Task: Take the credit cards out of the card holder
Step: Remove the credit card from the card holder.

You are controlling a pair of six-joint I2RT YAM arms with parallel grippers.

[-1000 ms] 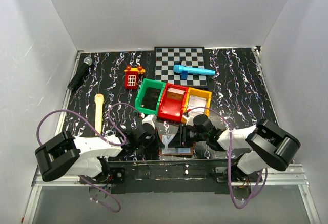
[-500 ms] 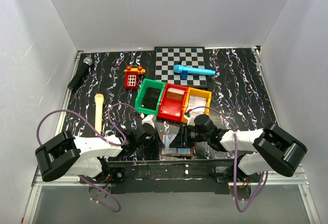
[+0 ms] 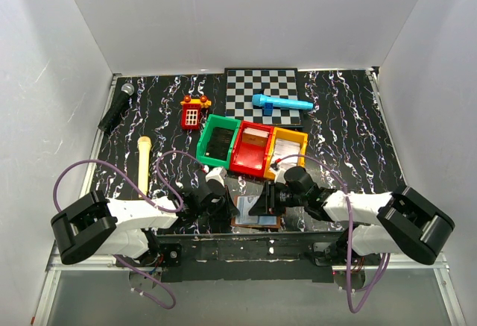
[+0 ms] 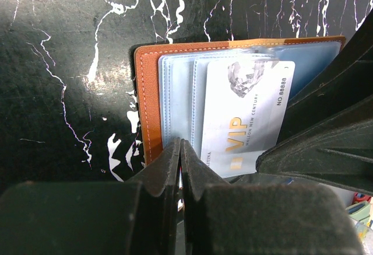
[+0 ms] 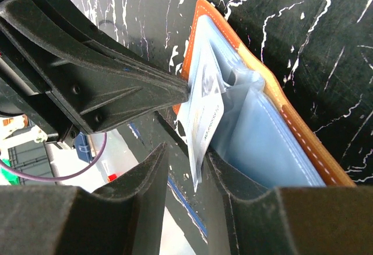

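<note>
The card holder (image 4: 148,97) is a brown wallet lying open at the table's near edge, with its pale blue pockets (image 5: 274,144) showing; it also shows in the top view (image 3: 257,221). A pale VIP credit card (image 4: 247,115) sticks partway out of a pocket. My left gripper (image 4: 180,145) is shut on the holder's left edge. My right gripper (image 5: 185,153) is open, with its jaws on either side of the card's free end (image 5: 204,121). The card lies close to the right-hand finger (image 5: 233,176). Any other cards are hidden.
Green (image 3: 218,141), red (image 3: 251,151) and orange (image 3: 287,147) bins stand just behind the wallet. Farther back are a checkerboard (image 3: 250,87) with a blue microphone (image 3: 282,104), a red toy phone (image 3: 193,113), a black microphone (image 3: 117,107) and a cream handle (image 3: 143,163).
The right arm's elbow has swung out to the right and lower, while its gripper stays at the wallet. The left arm has not moved.
</note>
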